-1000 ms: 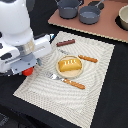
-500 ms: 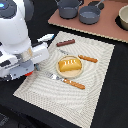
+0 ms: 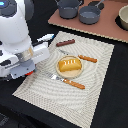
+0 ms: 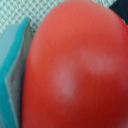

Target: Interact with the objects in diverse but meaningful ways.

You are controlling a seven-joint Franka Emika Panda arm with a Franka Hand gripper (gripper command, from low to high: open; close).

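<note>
The red tomato (image 4: 75,65) fills the wrist view, with one teal finger pad (image 4: 12,70) lying against its side; the other finger is hidden behind it. In the exterior view my gripper (image 3: 29,72) is low at the mat's left edge, mostly hidden by the white arm, and only a sliver of the tomato (image 3: 30,73) shows under it. The golden-yellow bread loaf (image 3: 69,64) lies on the mat's middle. The brown sausage (image 3: 65,43) lies farther back. The blue-grey pot (image 3: 68,7) and frying pan (image 3: 90,15) stand at the back.
The loaf rests on a round beige plate (image 3: 57,68). A wooden-handled knife (image 3: 88,58) and fork (image 3: 68,81) flank it on the striped placemat (image 3: 95,90). Pot and pan stand on a brown board (image 3: 102,29), with a bowl (image 3: 123,17) at the exterior view's right.
The arm has shifted only slightly over the mat's left edge. Loaf, sausage, knife and fork lie where they were.
</note>
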